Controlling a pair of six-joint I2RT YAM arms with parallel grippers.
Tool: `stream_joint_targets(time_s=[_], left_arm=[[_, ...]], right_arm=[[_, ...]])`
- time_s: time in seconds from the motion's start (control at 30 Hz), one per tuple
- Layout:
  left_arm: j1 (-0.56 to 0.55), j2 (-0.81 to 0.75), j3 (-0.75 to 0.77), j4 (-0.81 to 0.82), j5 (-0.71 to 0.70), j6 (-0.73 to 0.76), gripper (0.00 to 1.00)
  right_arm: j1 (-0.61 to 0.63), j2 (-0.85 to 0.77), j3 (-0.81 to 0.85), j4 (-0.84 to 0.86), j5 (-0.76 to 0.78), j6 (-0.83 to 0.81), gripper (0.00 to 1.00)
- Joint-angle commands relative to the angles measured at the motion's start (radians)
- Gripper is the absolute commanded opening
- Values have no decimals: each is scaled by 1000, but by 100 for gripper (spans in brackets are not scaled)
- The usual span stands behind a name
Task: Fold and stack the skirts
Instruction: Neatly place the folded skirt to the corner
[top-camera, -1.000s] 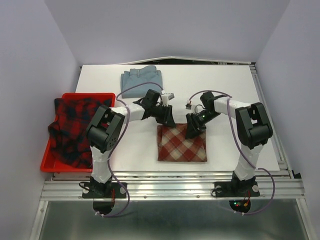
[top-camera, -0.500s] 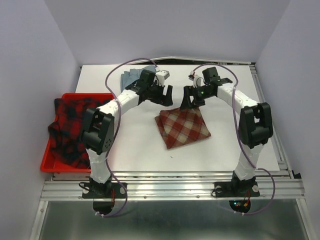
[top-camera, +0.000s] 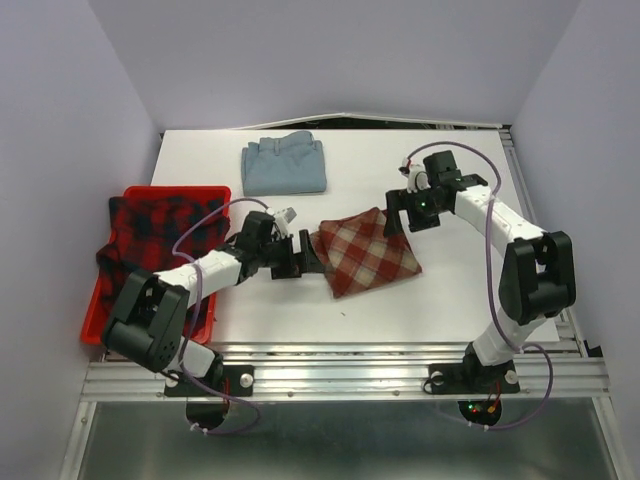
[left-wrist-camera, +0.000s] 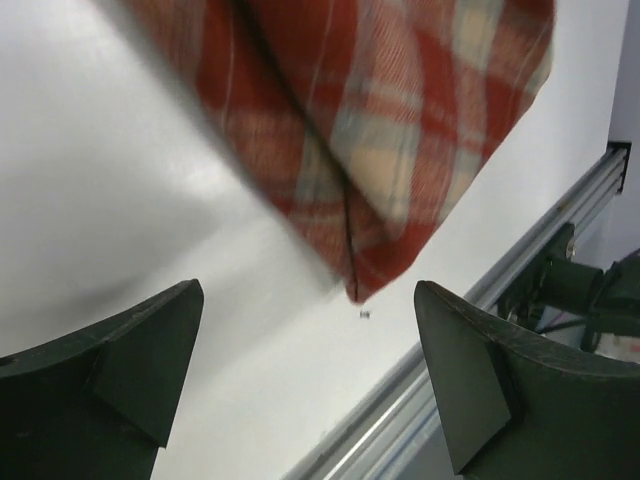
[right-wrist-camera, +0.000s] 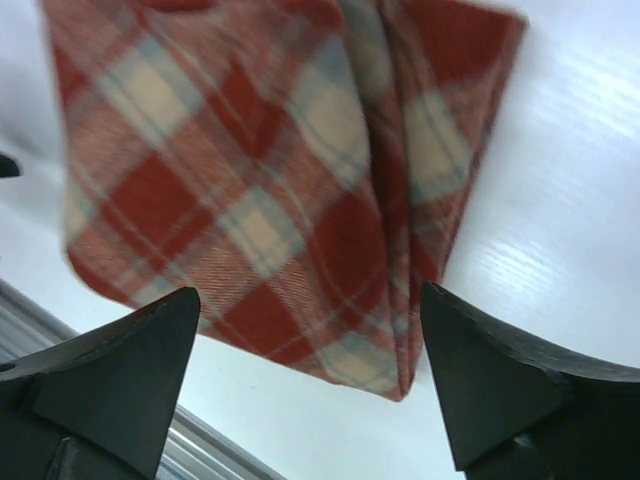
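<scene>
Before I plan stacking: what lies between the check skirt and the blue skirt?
Only bare table separates check skirt and blue skirt, per the top view.

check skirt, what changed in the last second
The check skirt shifted away from the arm bases and turned diagonal. The left claw and right claw let go and drew back to its sides, open. The blue skirt and plaid skirt in the tray stayed put.

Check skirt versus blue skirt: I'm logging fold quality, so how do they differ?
The check skirt is brick-red and cream; the blue skirt is plain light blue. The check skirt lies askew at the middle of the table; the blue skirt sits squarer near the far edge. Both lie folded flat, unstacked.
</scene>
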Motion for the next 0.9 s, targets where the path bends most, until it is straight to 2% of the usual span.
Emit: stream_joint_targets(time_s=[0.0,0.13,0.3,0.47,0.63,0.7,0.83,0.87], left_arm=[[-46,-116,-135,195,-34,-200,99],[-93,-108,-201,296,-63,-294,99],[-153,31,-161,420,-48,-360,99],[-162,183,-74,462,-34,-375,98],[-149,258,-12,463,-28,-395,99],[-143,270,2,457,-26,-380,98],[-118,286,40,411,-26,-352,71],[-107,283,52,355,-43,-337,52]], right_arm=[[-13,-3,-95,-29,144,-15,98],[-38,-18,-164,-26,152,-16,100],[-73,25,-196,-11,66,-35,100],[-73,94,-227,62,-27,-30,100],[-73,140,-236,118,-76,-10,100],[-73,144,-239,132,-92,-6,97],[-73,149,-242,171,-103,62,90],[-73,148,-241,187,-103,89,86]])
